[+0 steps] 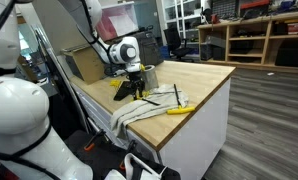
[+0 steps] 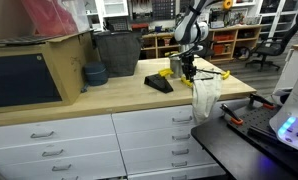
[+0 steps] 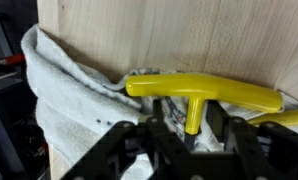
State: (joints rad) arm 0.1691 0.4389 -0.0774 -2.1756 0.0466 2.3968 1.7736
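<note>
Yellow T-handle tool [image 3: 204, 93] lies across the middle of the wrist view. Its long bar runs left to right and its short stem points toward the bottom edge. The bar's left end rests on a white cloth [image 3: 59, 95] that fills the left of the frame, and the pale wooden desk [image 3: 159, 30] shows above it. A second yellow piece [image 3: 289, 118] sits at the right edge, just beside the bar's right end.

The 2 dark fingers [image 3: 139, 150] come in from the bottom edge, 1 on each side of the stem. They stand apart, and as far as the blur allows, a narrow gap shows between each of them and the stem.

In an exterior view the fingers [image 1: 136, 86] point straight down at the desk [image 1: 204, 75], left of centre. The cloth [image 1: 139, 118] drapes over the desk edge below them. A black wedge-shaped object [image 1: 123, 90] sits just to their left, and the second yellow piece [image 1: 177, 109] lies to the lower right.

In an exterior view the fingers [image 2: 189, 70] hang right of centre. The cloth [image 2: 206, 98] hangs down the desk front, and the black wedge-shaped object [image 2: 159, 84] lies to the lower left. A dark bin [image 2: 117, 52] and a blue bowl [image 2: 94, 73] stand well apart, farther left.
</note>
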